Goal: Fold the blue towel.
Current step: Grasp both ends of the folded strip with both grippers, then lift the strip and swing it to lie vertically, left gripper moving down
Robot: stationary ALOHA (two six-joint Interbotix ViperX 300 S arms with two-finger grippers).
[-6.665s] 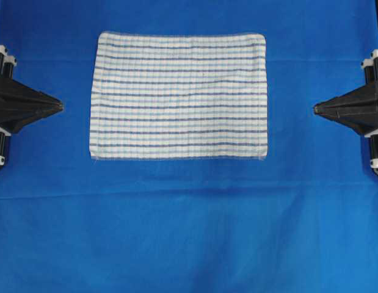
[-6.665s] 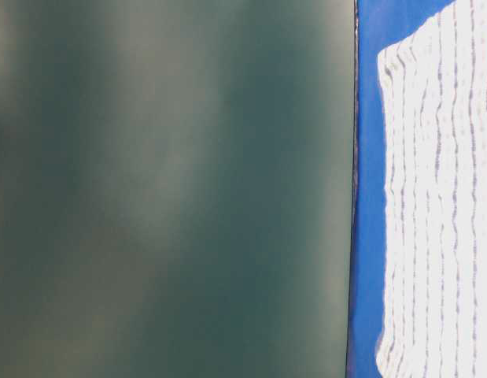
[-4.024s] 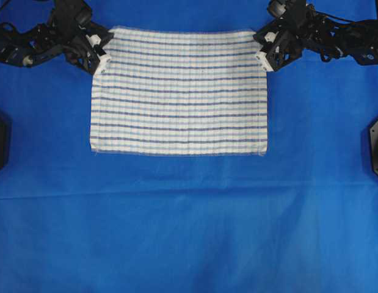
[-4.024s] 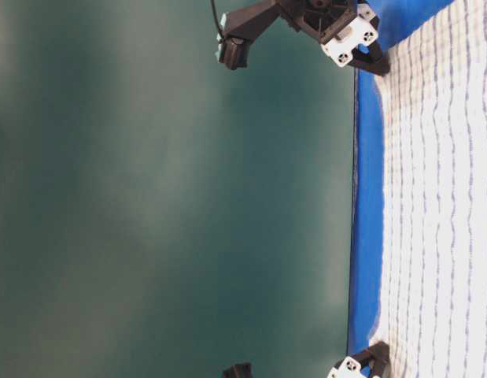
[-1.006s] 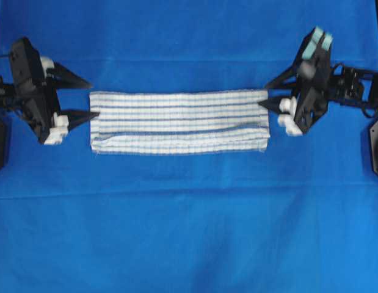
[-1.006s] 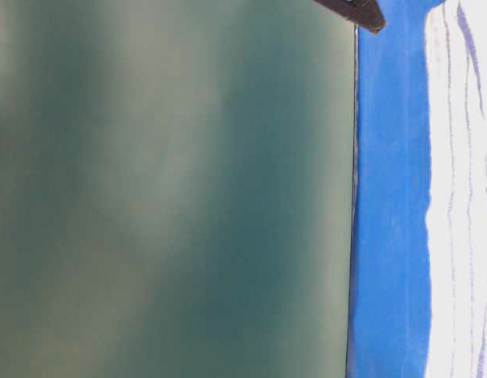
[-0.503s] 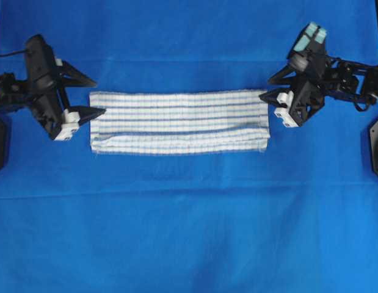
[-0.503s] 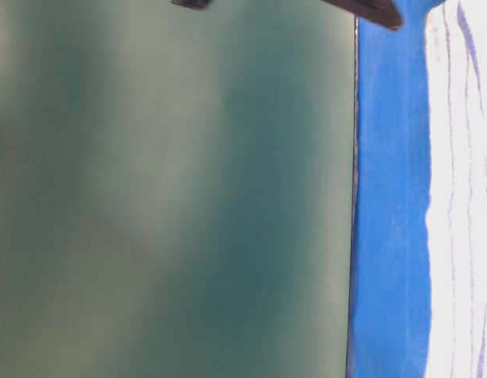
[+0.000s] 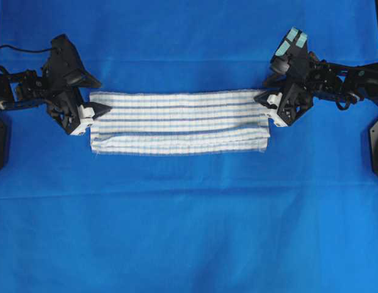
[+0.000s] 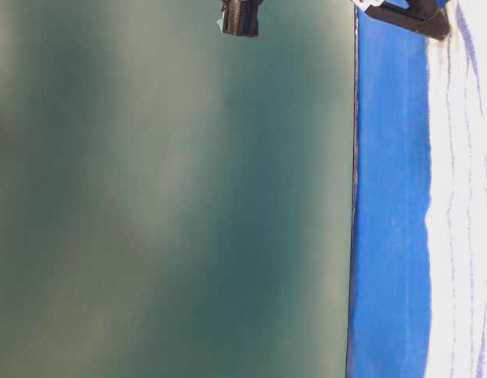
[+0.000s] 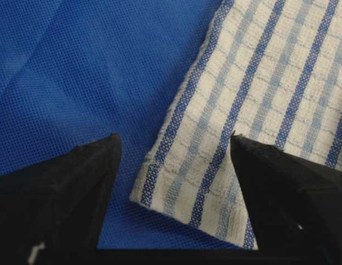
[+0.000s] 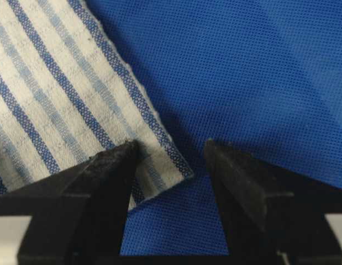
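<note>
Straddling the blue towel [image 9: 176, 122] end corners, left end effector [image 9: 96, 94] and right end effector [image 9: 266, 90] gape, gripping nothing

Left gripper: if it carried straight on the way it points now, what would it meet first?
Probably the blue towel: the left gripper, jaws open, straddles its far corner, one finger over the cloth. How high it hovers is unclear.

A robotics lab's test bench: a tabletop draped edge to edge in a plain blue table covering [image 9: 189, 232], with two black robot arms reaching in from opposite sides, the left arm [image 9: 30, 91] trailing a cable and the right arm [image 9: 341, 82] carrying exposed wiring. A blank grey-green backdrop [image 10: 164, 205] fills the table-level view beyond the table's edge, with no household furnishings visible.
</note>
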